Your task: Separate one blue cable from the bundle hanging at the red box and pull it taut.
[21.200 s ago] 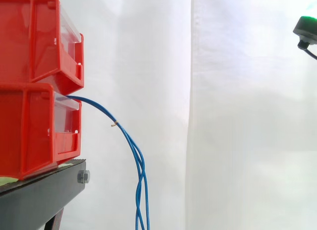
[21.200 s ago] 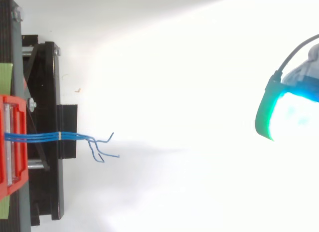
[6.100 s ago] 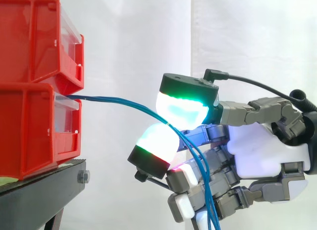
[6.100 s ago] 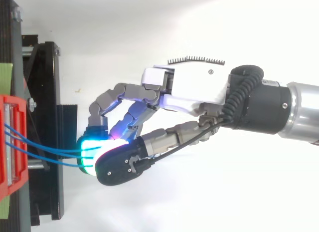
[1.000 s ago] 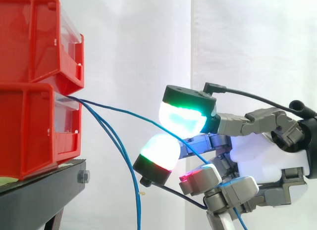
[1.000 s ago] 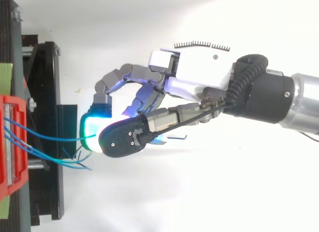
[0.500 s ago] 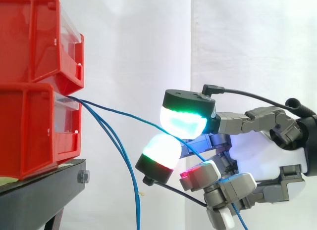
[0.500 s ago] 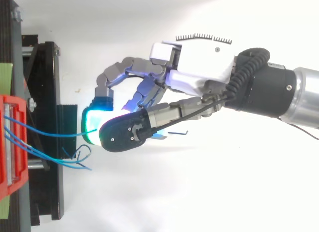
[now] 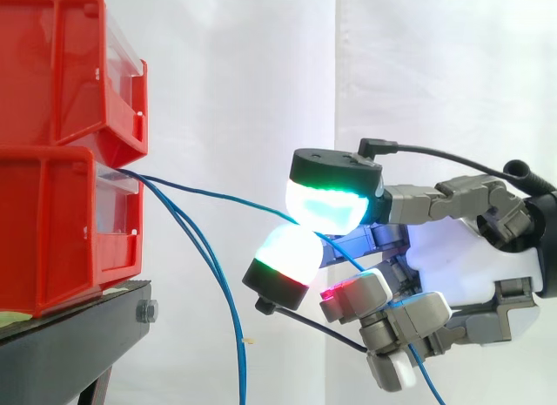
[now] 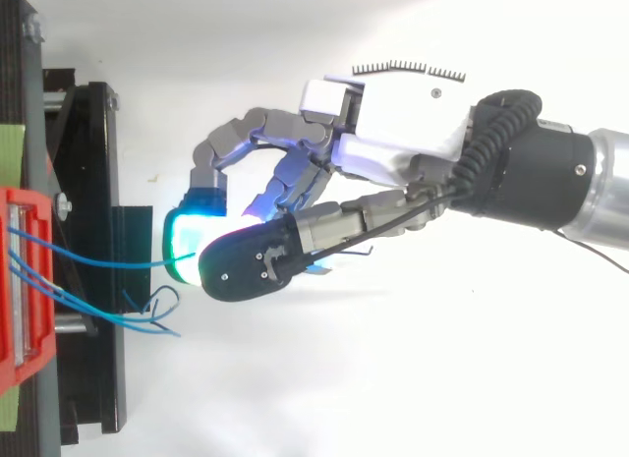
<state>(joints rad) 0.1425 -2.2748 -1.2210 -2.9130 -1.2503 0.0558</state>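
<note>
Hand: we see the grey-and-white robot hand (image 9: 470, 257) reaching in from the right. Two of its glowing green-white fingertips (image 9: 326, 205) are closed on one thin blue cable (image 9: 218, 194).
Cable: it runs with a slight sag from the lower red plastic bin (image 9: 52, 231) to that pinch, then trails down past the curled lower fingers.
Bundle: the other blue cables (image 10: 88, 306) hang loose from the same bin, over the black metal stand (image 9: 70, 344).
Backdrop: a white curtain (image 9: 261, 74).

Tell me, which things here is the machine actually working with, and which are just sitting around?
In the job: hand, pinching the single blue cable; loose blue cables hanging below; lower red bin they come from.
Just there: upper red bin; black stand; white curtain.
</note>
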